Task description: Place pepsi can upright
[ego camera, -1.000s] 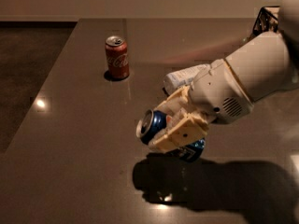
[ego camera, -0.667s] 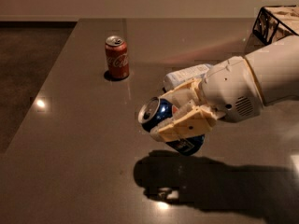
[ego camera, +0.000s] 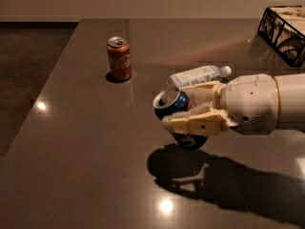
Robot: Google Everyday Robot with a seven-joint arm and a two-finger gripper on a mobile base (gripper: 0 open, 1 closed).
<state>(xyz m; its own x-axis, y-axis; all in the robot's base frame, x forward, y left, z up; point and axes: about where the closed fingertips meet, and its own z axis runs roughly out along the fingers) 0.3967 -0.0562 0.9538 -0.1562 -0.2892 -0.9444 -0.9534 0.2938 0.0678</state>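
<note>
The pepsi can is dark blue with a silver top. It is held in the air above the table, tilted with its top toward the upper left. My gripper comes in from the right and is shut on the can, with cream fingers across its side. The can's lower end shows below the fingers. Its shadow lies on the table underneath.
A red cola can stands upright at the back left. A clear plastic bottle with a white cap lies on its side just behind the gripper. A black wire basket sits at the far right. The dark table ends at the left.
The gripper with the can has lifted slightly and rotated, so the can's top now points more upward. The arm has drawn back to the right, uncovering the bottle and basket.
</note>
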